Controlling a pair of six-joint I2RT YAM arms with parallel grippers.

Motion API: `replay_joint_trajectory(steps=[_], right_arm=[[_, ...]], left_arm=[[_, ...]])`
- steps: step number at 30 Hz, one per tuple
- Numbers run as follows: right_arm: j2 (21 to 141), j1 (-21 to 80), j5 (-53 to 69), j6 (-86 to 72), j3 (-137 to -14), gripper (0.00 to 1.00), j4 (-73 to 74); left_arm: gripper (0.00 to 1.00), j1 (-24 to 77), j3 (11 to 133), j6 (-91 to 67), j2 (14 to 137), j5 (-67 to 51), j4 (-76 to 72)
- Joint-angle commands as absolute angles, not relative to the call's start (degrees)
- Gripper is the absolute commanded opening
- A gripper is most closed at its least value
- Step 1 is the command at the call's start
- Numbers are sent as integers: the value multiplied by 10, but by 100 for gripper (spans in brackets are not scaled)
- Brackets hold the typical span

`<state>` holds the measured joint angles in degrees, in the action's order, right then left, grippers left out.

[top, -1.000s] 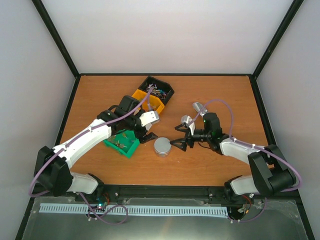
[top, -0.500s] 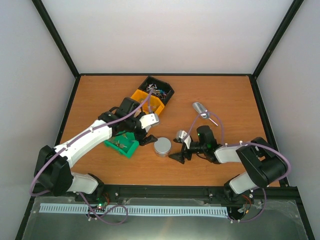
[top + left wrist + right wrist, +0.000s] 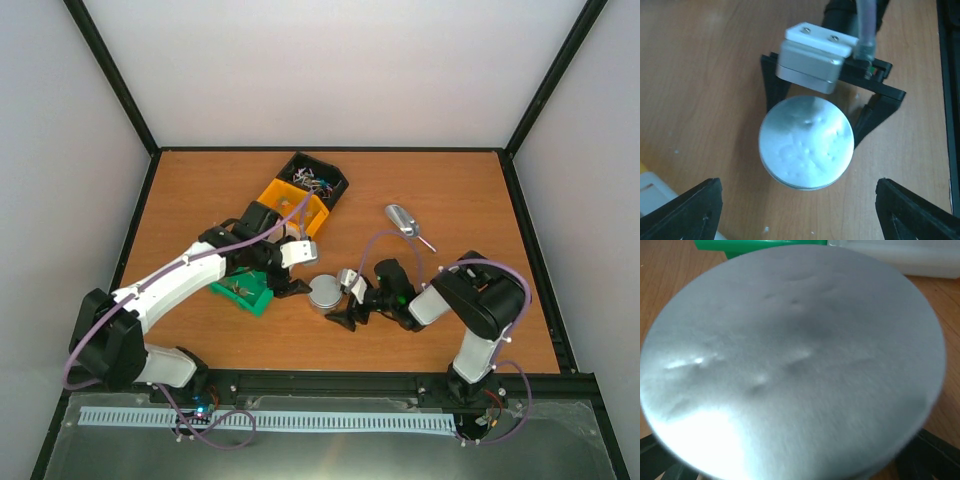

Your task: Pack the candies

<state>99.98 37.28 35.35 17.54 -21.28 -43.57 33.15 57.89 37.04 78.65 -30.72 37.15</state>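
Tabletop (image 3: pixel 190 200): two claws (image 3: pixel 797 184), four bins (image 3: pixel 283 194)

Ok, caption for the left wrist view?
Silver-lidded round jar on the wooden table, the open right gripper flanking it from the far side, the open left gripper facing it.

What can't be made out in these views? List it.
- Jar contents: its lid covers them in every view.
- Green bin contents, top view: left arm covers part of it.
- Candies, top view: too small to count.
- Right wrist view: the lid fills almost the whole frame.
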Motion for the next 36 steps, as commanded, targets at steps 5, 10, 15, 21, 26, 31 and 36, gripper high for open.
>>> replay_joint_trajectory(steps=[5,10,15,21,26,31,36], right_arm=[[1059,390,354,164,-225,99,-547],[1070,390,354,158,-232,90,-550],[1072,390,356,157,-235,83,-543],[1076,390,357,147,-236,80,-541],[1080,390,357,143,-237,79,-544],[1089,391,359,138,-238,75,-553],[1089,392,358,137,-239,71,-549]], left_arm=[[81,357,527,458,773,-321,361],[70,402,492,484,779,-275,344],[56,406,488,457,781,-286,303],[40,430,464,466,796,-225,207],[37,437,457,479,799,-216,167],[37,438,443,494,801,-220,142],[34,439,413,533,794,-184,129]])
